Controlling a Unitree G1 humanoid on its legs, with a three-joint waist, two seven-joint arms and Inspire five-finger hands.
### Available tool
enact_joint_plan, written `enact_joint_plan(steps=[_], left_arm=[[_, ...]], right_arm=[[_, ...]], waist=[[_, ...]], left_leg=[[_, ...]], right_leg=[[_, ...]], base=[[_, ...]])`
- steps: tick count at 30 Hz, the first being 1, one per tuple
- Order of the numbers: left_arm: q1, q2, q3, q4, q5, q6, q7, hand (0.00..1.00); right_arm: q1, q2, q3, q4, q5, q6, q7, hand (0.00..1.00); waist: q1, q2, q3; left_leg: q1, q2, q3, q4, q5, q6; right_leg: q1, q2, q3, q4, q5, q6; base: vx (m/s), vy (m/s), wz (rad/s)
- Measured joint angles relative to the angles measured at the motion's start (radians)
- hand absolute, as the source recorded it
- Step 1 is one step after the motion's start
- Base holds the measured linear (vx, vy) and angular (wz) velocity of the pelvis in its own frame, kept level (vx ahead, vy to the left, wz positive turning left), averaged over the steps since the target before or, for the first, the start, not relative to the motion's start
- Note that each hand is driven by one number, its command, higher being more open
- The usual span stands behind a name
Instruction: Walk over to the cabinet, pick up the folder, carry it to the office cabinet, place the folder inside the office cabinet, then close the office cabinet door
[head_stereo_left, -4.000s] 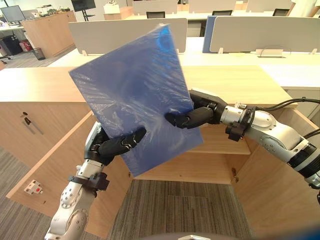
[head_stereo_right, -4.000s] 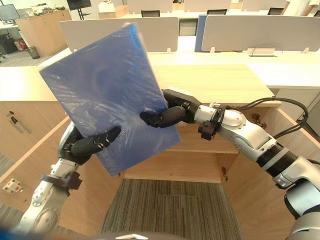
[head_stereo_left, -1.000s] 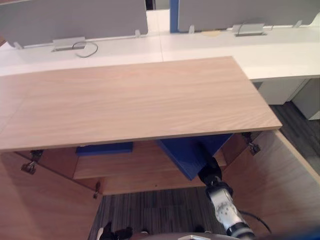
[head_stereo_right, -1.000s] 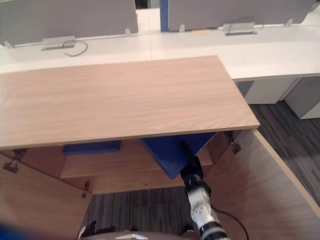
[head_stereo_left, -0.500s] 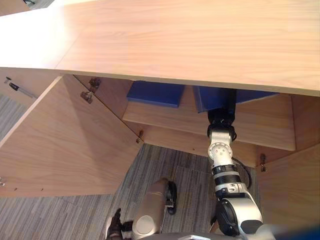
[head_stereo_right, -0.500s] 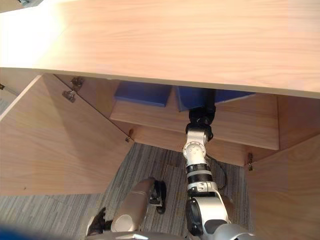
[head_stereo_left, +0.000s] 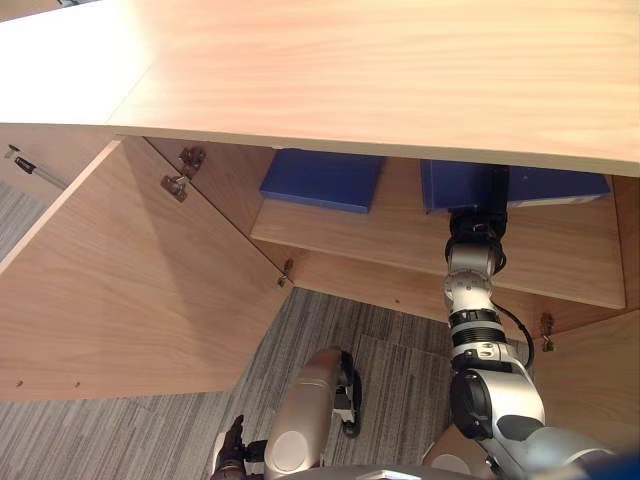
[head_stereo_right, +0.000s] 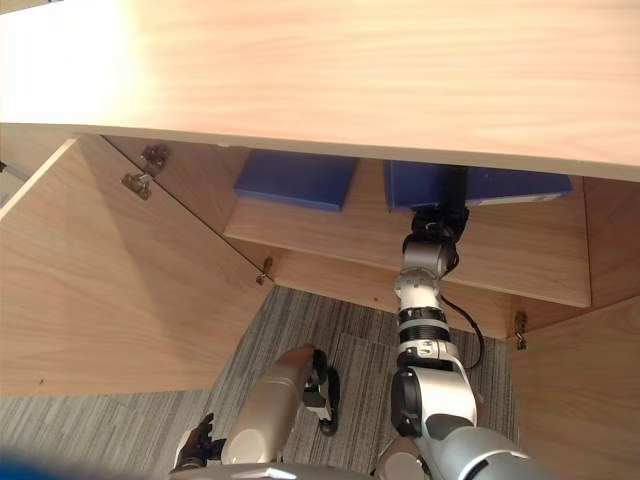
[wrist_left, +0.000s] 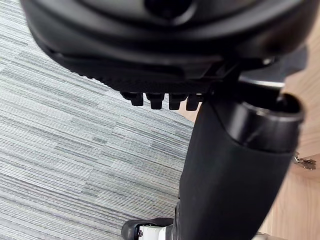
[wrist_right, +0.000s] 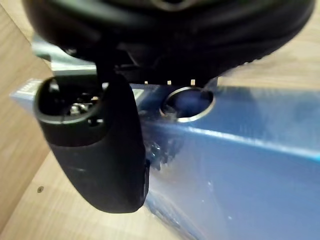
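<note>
**Right hand (head_stereo_left: 492, 200) at the folder: placement stage**

The right hand reaches under the light wooden cabinet top (head_stereo_left: 400, 70), upper right in the left eye view, to the glossy blue plastic folder (head_stereo_left: 560, 187). In the right wrist view its thumb sits beside the folder's spine. The hand touches the folder; finger closure cannot be told. The folder lies flat on the wooden inner shelf (head_stereo_left: 400, 235), right of a second blue folder (head_stereo_left: 322, 180).

Judged status: carrying done, release pending. The left wooden door (head_stereo_left: 130, 290) and the right wooden door (head_stereo_left: 590, 390) stand open, not yet closed. The left hand (head_stereo_left: 232, 452) hangs at lower left, fingers fully open.
</note>
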Motion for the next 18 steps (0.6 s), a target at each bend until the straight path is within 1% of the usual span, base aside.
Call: enact_joint_plan(steps=[1,5,6,7,9,10,12,13,15,16,18], left_arm=[[-0.005,0.001,-0.001,0.004,0.000,0.000,0.000,1.00],[-0.009,0.007,-0.013,0.007,0.000,0.000,-0.001,1.00],[-0.009,0.008,-0.015,0.007,0.000,0.000,-0.002,1.00],[-0.008,0.009,-0.016,0.007,0.000,0.000,-0.002,1.00],[-0.008,0.021,-0.041,0.007,0.001,0.000,-0.005,1.00],[-0.008,0.023,-0.044,0.007,0.001,0.001,-0.007,1.00],[-0.008,0.028,-0.056,0.007,0.000,0.001,-0.015,1.00],[-0.008,0.031,-0.062,0.007,0.000,0.001,-0.018,1.00],[-0.006,0.040,-0.080,0.007,0.000,0.000,-0.036,1.00],[-0.006,0.041,-0.081,0.007,0.000,0.000,-0.043,1.00],[-0.007,0.051,-0.098,0.007,0.000,0.000,-0.061,1.00]], right_arm=[[-0.010,-0.015,0.002,0.020,-0.002,0.024,0.001,1.00],[-0.033,-0.045,0.006,0.040,-0.009,0.057,0.016,1.00],[-0.034,-0.061,0.016,0.051,-0.041,0.077,0.026,1.00],[-0.036,-0.071,0.026,0.060,-0.057,0.082,0.034,1.00],[-0.051,-0.116,0.084,0.102,-0.150,0.139,0.055,1.00],[-0.053,-0.125,0.097,0.114,-0.169,0.152,0.063,1.00],[-0.065,-0.155,0.159,0.168,-0.225,0.199,0.098,1.00],[-0.065,-0.160,0.174,0.180,-0.239,0.209,0.109,1.00],[-0.065,-0.178,0.238,0.240,-0.258,0.254,0.169,1.00],[-0.066,-0.178,0.249,0.257,-0.274,0.265,0.185,1.00],[-0.066,-0.184,0.286,0.344,-0.323,0.317,0.236,1.00]], waist=[[0.002,0.000,0.000],[0.000,0.000,0.000],[-0.002,0.000,0.000],[-0.003,0.000,0.000],[-0.009,0.000,0.000],[-0.012,0.000,0.000],[-0.016,0.000,0.000],[-0.018,0.000,0.000],[-0.021,-0.001,-0.001],[-0.021,-0.001,-0.001],[-0.024,-0.004,-0.002]], left_leg=[[0.001,0.000,0.001,0.002,-0.001,0.000],[0.001,0.005,0.002,0.004,-0.003,0.002],[0.003,0.006,0.003,0.004,-0.003,0.002],[0.004,0.007,0.004,0.004,-0.003,0.002],[0.008,0.013,0.007,0.002,-0.003,0.003],[0.011,0.014,0.007,0.000,-0.003,0.003],[0.033,0.019,0.009,-0.010,-0.003,0.003],[0.039,0.020,0.009,-0.013,-0.003,0.003],[0.062,0.024,0.011,-0.033,-0.002,0.002],[0.068,0.027,0.012,-0.037,-0.002,0.002],[0.087,0.029,0.010,-0.055,0.000,-0.001]], right_leg=[[0.000,0.000,0.002,0.002,-0.001,0.000],[0.001,0.004,0.002,0.002,-0.001,-0.001],[0.003,0.005,0.001,0.001,-0.001,-0.001],[0.004,0.006,0.001,0.001,-0.001,-0.001],[0.009,0.012,-0.001,-0.004,-0.001,-0.004],[0.013,0.013,-0.003,-0.005,-0.001,-0.004],[0.030,0.019,-0.003,-0.015,0.000,-0.005],[0.037,0.019,-0.005,-0.017,0.000,-0.005],[0.057,0.027,-0.010,-0.038,0.004,-0.007],[0.063,0.029,-0.011,-0.043,0.005,-0.007],[0.090,0.034,-0.027,-0.065,0.008,-0.007]], base=[[0.00,0.000,0.00],[0.00,0.000,0.00],[0.00,0.000,0.00],[0.00,0.000,0.00],[0.01,-0.004,-0.02],[0.03,-0.015,-0.04],[0.03,-0.020,-0.06],[0.02,-0.024,-0.05],[0.02,-0.026,-0.07],[0.03,-0.021,-0.06],[0.05,-0.022,0.00]])
